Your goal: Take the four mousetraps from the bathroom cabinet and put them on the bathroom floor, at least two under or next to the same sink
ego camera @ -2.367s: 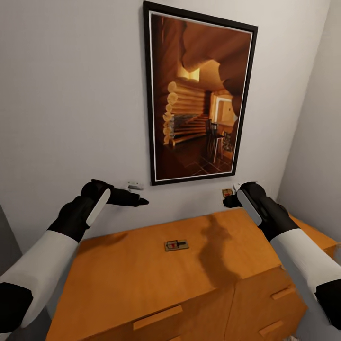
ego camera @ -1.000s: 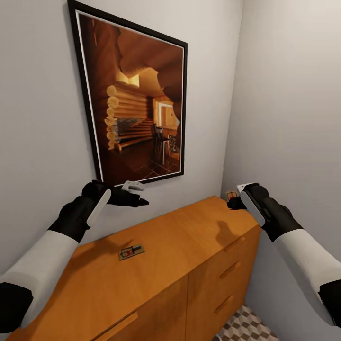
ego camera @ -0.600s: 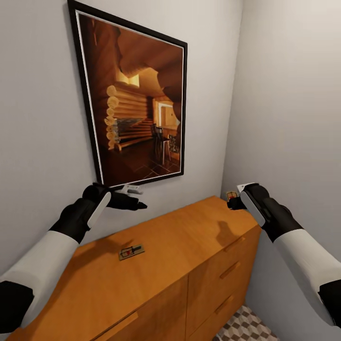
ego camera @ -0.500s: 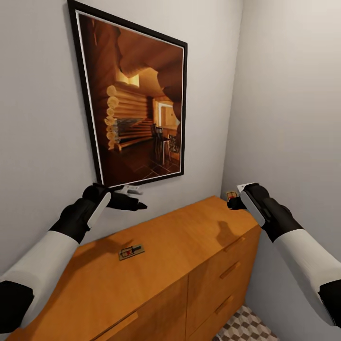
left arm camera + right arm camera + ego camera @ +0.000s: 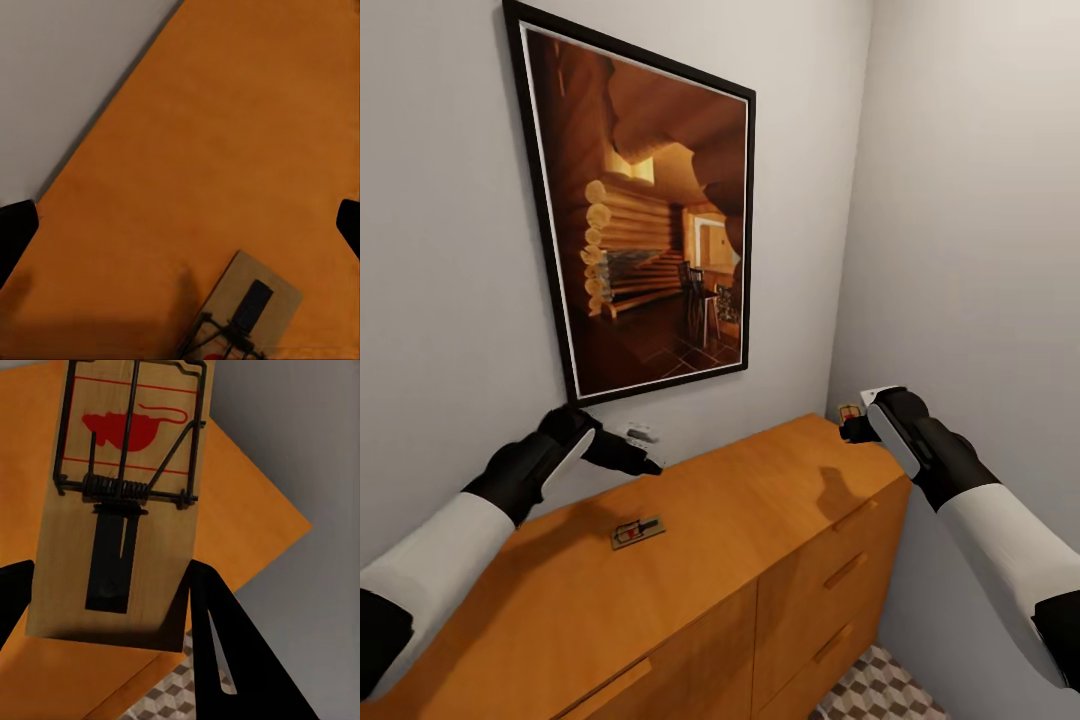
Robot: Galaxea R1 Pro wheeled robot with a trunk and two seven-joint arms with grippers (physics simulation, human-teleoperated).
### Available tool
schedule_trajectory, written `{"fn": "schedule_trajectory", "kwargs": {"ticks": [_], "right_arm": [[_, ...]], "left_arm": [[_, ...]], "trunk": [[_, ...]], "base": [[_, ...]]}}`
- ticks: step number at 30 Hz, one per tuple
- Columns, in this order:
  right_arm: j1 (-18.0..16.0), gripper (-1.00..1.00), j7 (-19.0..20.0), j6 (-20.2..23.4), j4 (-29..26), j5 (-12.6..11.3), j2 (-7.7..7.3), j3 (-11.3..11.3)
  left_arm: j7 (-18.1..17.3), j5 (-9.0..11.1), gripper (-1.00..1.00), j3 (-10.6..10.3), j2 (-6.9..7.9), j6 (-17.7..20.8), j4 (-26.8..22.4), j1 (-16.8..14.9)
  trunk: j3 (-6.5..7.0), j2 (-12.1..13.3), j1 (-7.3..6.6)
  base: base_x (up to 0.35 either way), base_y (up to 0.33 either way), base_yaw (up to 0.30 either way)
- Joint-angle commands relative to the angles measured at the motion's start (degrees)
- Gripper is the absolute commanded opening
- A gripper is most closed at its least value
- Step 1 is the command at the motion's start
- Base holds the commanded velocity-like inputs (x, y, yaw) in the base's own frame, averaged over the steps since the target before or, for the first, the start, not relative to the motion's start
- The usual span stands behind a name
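One mousetrap lies flat on top of the orange-brown cabinet. My left gripper hovers just above and behind it, open. In the left wrist view its fingertips stand wide apart over the cabinet top, with the mousetrap below them. My right gripper is shut on a second mousetrap, held over the cabinet's far right corner. The right wrist view shows that mousetrap clamped by its end in the right gripper. The bathroom sink is out of view.
A large framed picture hangs on the wall behind the cabinet. A grey side wall closes the corner on the right. A strip of cube-patterned bathroom floor shows beside the cabinet's drawer fronts.
The camera turned early on and has held still since. My left gripper has dropped lower and closer to the cabinet top. The right arm and its mousetrap have not moved.
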Motion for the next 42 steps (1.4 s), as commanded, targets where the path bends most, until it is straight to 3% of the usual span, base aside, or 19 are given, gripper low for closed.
{"fn": "schedule_trajectory", "kwargs": {"ticks": [1,5,10,23,28,33,42], "right_arm": [[-0.07,-1.00,-0.58,0.14,-0.05,-0.76,-0.07,0.23],[-0.07,-1.00,-0.59,0.14,-0.05,-0.76,-0.07,0.23],[-0.07,-1.00,-0.59,0.14,-0.05,-0.76,-0.07,0.23],[-0.07,-1.00,-0.55,0.14,-0.03,-0.84,-0.08,0.23],[-0.07,-1.00,-0.55,0.14,0.02,-0.85,-0.12,0.20],[-0.07,-1.00,-0.52,0.14,0.03,-0.90,-0.08,0.22],[-0.07,-1.00,-0.47,0.14,0.02,-0.93,-0.07,0.23]], "left_arm": [[-1.63,-0.11,1.00,-0.42,0.46,0.12,0.13,-0.07],[-9.00,-0.41,1.00,-1.18,3.41,-0.41,0.15,-0.07],[-11.89,-0.39,1.00,-1.49,5.40,-1.68,-0.87,-0.07],[-15.69,-0.13,1.00,-2.56,7.41,-2.14,-6.53,-0.07],[-21.20,-0.25,1.00,-4.21,9.80,-2.49,-7.21,-0.07],[-24.19,-0.32,1.00,-6.33,11.06,-3.42,-7.36,-0.07],[-25.49,-0.28,1.00,-9.86,11.40,-4.30,-7.10,-0.07]], "trunk": [[-0.08,-0.05,0.00],[-0.08,-0.05,0.00],[-0.08,-0.05,0.00],[-0.08,-0.05,0.00],[-0.08,-0.05,0.00],[-0.08,-0.05,0.00],[-0.08,-0.05,0.00]], "base": [[0.000,0.000,0.000],[0.000,0.000,0.000],[0.000,0.000,0.000],[0.000,0.000,0.000],[0.000,0.000,0.000],[0.000,0.000,0.000],[0.000,0.000,0.000]]}}
